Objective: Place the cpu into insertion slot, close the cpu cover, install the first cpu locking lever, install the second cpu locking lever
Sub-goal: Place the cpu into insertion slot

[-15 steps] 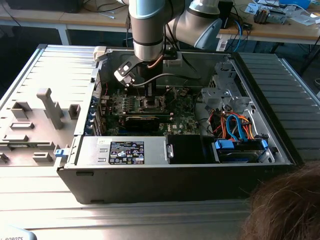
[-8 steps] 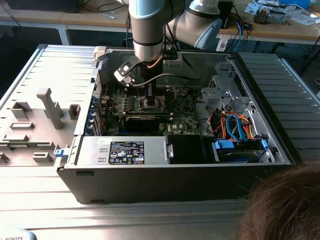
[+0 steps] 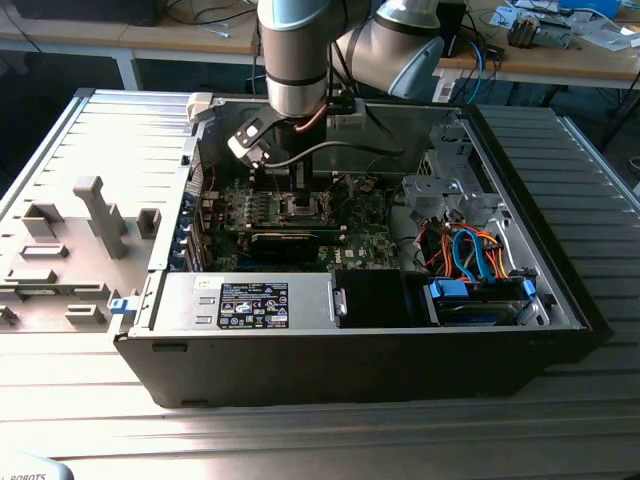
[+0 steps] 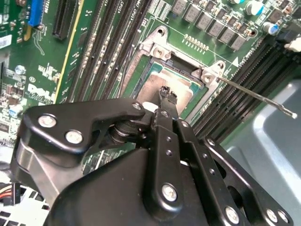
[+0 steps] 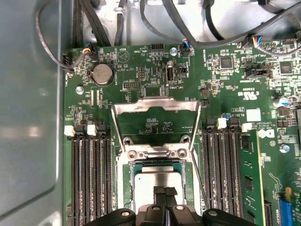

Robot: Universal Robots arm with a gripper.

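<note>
Inside insertion slot [image 5: 128, 186], cpu [image 5: 157, 178] — cover [image 5: 155, 104] open

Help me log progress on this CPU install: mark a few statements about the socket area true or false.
1. The cpu lies in the insertion slot. True.
2. The cpu cover is shut over the chip. False: it stands flipped open, clear of the slot.
3. The gripper is right above the cpu, its tips together. True.
4. The locking lever is latched down. False: it sticks out free beside the slot.
</note>
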